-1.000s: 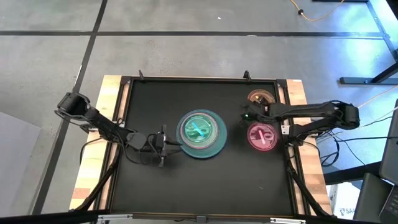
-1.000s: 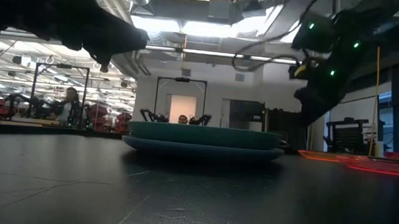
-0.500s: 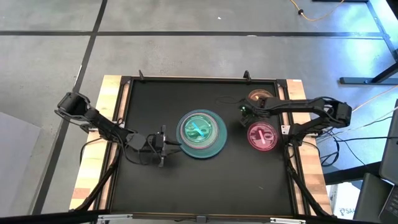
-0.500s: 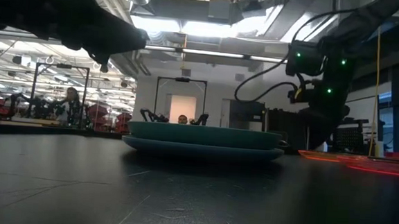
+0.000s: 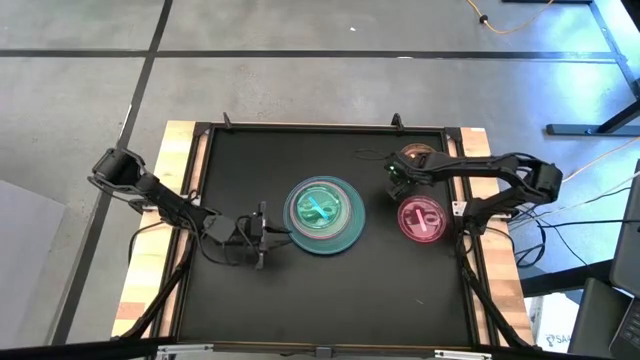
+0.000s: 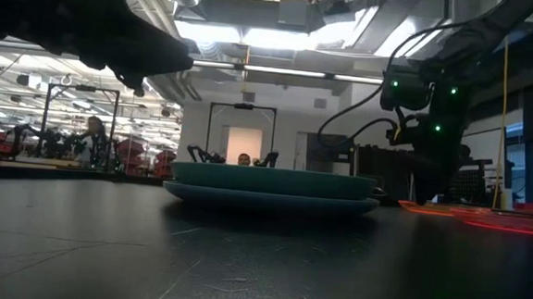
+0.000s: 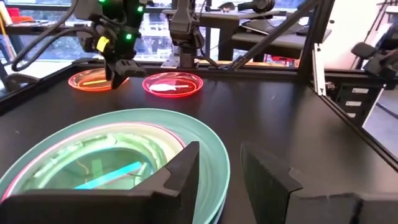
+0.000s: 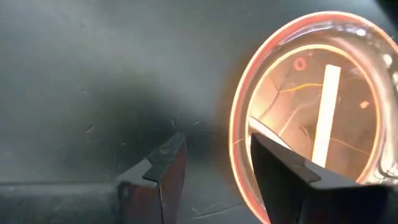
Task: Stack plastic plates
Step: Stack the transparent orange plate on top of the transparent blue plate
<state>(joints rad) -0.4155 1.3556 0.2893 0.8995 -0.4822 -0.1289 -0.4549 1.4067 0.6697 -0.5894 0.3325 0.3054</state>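
Reaching toward the amber plate (image 5: 421, 157) at the desk's (image 5: 250, 300) upper right, the spread right claw (image 5: 397, 176) straddles its rim and should next close; the left claw (image 5: 262, 233), spread, waits beside the central stack (image 5: 323, 214).

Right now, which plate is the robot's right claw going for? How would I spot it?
Look at the black table, far right corner. The small see-through amber plate lies there, the open right gripper straddling its rim. Its neighbour, the magenta plate, sits nearer the front; the big stack is in the middle.
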